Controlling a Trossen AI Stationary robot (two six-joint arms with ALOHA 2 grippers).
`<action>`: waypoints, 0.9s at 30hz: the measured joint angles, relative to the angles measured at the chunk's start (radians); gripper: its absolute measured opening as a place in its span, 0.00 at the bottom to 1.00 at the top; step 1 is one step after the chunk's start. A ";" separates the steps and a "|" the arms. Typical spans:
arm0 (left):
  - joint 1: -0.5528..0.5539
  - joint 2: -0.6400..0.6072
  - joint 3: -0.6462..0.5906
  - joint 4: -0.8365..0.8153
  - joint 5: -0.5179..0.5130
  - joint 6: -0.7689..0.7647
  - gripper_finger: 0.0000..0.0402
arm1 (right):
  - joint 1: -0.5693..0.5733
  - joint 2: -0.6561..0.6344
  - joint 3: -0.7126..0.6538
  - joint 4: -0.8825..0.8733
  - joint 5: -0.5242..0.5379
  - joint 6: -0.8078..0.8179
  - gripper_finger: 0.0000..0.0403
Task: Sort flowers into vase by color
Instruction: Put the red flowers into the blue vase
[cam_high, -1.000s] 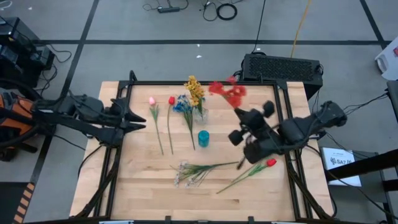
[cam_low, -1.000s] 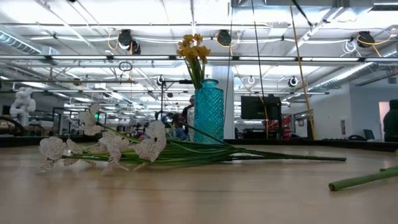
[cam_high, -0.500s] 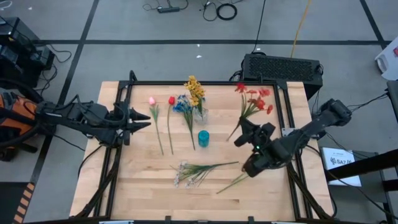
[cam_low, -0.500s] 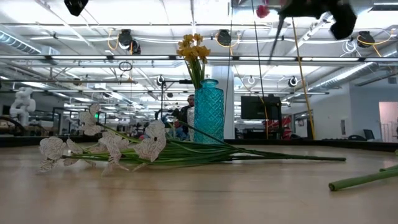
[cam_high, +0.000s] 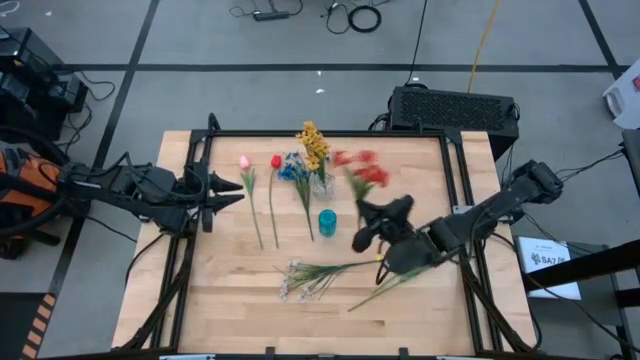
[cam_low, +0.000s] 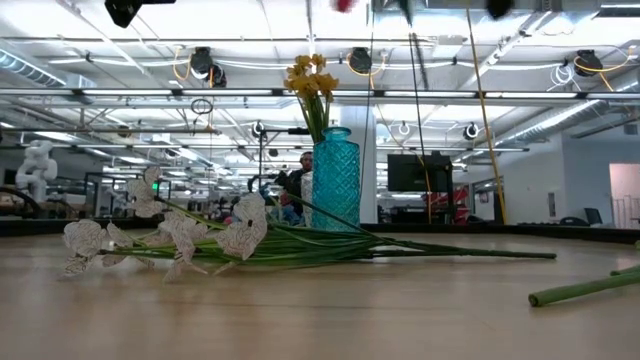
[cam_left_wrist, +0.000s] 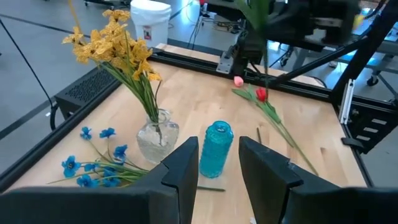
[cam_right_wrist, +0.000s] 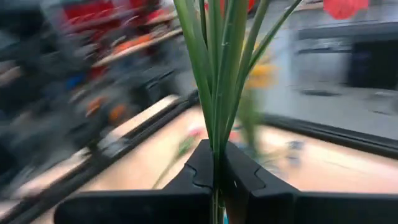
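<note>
A: Where is the right gripper (cam_high: 372, 222)?
B: Above the worktop (cam_high: 430, 320), just right of the blue vase (cam_high: 327, 222). Its jaws are clamped together on the green stems of the red spray (cam_high: 358, 170), whose blooms lean toward the clear vase (cam_high: 322, 184).

A: What sits in the clear vase?
B: The yellow spray (cam_high: 313, 146). The clear vase stands just behind the blue vase.

A: And the other flowers?
B: The blue spray (cam_high: 296, 174), a red tulip (cam_high: 275, 162) and a pink tulip (cam_high: 244, 162) lie side by side left of the blue vase. The white spray (cam_high: 315, 274) lies in front of it, and a stem (cam_high: 385, 289) lies to its front right, partly under the right arm.

A: The left gripper (cam_high: 230, 193)?
B: It hangs left of the pink tulip, well away from the blue vase, jaws apart and holding nothing.
</note>
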 joint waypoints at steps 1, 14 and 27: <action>0.000 0.000 0.000 0.000 0.000 0.000 0.30 | -0.018 0.000 -0.002 0.110 -0.086 -0.122 0.00; 0.000 0.000 0.000 -0.001 0.027 -0.034 0.30 | -0.268 0.011 -0.041 0.640 -0.727 -0.614 0.00; -0.001 0.002 0.000 -0.004 0.111 -0.060 0.30 | -0.370 0.000 -0.498 1.419 -0.779 -0.583 0.00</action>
